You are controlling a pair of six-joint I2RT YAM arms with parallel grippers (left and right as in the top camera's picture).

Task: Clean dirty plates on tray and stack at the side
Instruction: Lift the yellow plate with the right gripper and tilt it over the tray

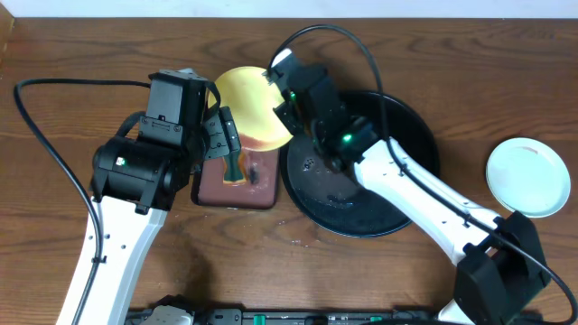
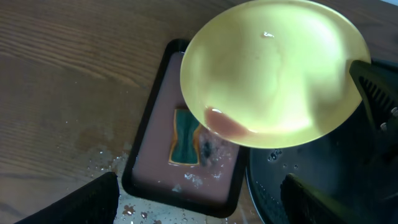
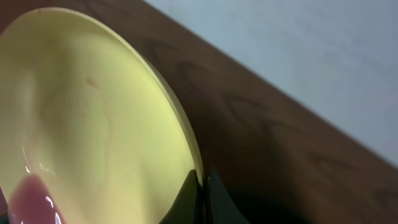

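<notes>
My right gripper (image 1: 278, 97) is shut on the rim of the pale yellow plate (image 1: 248, 108) and holds it tilted above the gap between the two trays. A red-brown puddle (image 2: 227, 122) has pooled at the plate's low edge. The right wrist view shows the fingers (image 3: 202, 190) pinching the plate's rim (image 3: 93, 106). My left gripper (image 1: 226, 135) is open and empty, just left of the plate and above the small tray; its fingers (image 2: 199, 193) show wide apart. The black tray (image 1: 397, 135) lies under the right arm. A pale blue-green plate (image 1: 528, 176) sits on the table at the far right.
A small rectangular reddish-brown tray (image 1: 217, 190) lies left of the black tray and holds a green and yellow sponge (image 2: 185, 137) in wet residue. Water drops dot the table in front of it (image 2: 137, 208). A black cable loops over the table's left side (image 1: 36, 117).
</notes>
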